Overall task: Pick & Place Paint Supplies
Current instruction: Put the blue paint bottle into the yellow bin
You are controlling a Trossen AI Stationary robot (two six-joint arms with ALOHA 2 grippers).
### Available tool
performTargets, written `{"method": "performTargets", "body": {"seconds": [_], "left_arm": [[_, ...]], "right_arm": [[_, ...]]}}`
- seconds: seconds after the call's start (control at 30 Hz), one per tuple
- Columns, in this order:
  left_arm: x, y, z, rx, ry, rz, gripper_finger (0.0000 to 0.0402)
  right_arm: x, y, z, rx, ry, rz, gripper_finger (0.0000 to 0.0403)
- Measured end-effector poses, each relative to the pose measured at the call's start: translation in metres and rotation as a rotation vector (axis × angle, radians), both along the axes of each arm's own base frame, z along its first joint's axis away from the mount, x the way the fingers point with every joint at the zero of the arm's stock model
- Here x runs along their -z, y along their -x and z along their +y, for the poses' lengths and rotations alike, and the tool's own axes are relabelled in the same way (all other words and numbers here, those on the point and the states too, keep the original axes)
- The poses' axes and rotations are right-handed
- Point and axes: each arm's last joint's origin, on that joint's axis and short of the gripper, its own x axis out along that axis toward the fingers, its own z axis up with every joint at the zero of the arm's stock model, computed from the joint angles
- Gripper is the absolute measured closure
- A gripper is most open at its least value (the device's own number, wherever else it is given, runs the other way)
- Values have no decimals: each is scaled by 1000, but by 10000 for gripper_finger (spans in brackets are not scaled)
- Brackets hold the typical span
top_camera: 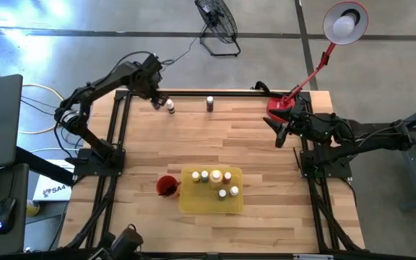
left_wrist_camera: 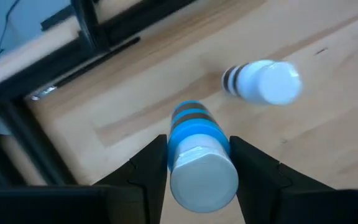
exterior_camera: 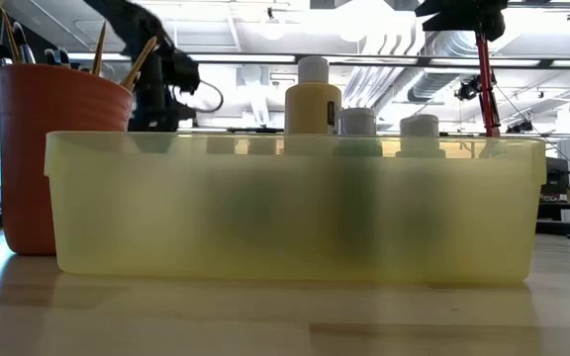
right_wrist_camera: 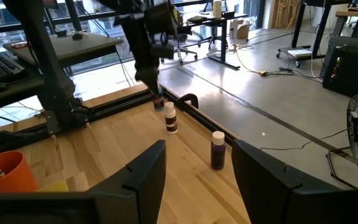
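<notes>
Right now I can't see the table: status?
Left end effector closed around blue-banded bottle at far edge. Right end effector open, idle. Brown bottle close beside.

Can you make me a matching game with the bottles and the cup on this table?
Things:
1. blue-striped bottle
2. dark bottle
3. red cup
4. big yellowish bottle

Places:
A. standing alone on the wood by the table's far edge
B. standing in the yellow tray
C. between the fingers of the left hand
D. beside the tray, with brushes in it

Pairs: 1-C, 2-A, 3-D, 4-B
</notes>
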Motion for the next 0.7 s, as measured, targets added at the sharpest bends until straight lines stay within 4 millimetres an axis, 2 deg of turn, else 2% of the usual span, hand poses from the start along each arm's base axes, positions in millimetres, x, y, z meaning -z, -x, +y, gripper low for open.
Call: {"method": "performTargets", "body": {"seconds": [0.27, 0.4, 0.57, 0.7], "left_arm": [[-76, 0, -11, 91, -35, 7, 257], [-116, -5, -28, 153, -91, -24, 257], [-157, -15, -67, 293, -185, -114, 258], [-172, -25, -107, 413, -222, -195, 258]], "right_arm": [[0, 0, 0, 0, 0, 0, 229], [0, 0, 0, 0, 0, 0, 229], [0, 0, 0, 1, 0, -1, 229], [0, 0, 0, 1, 0, -1, 229]]}}
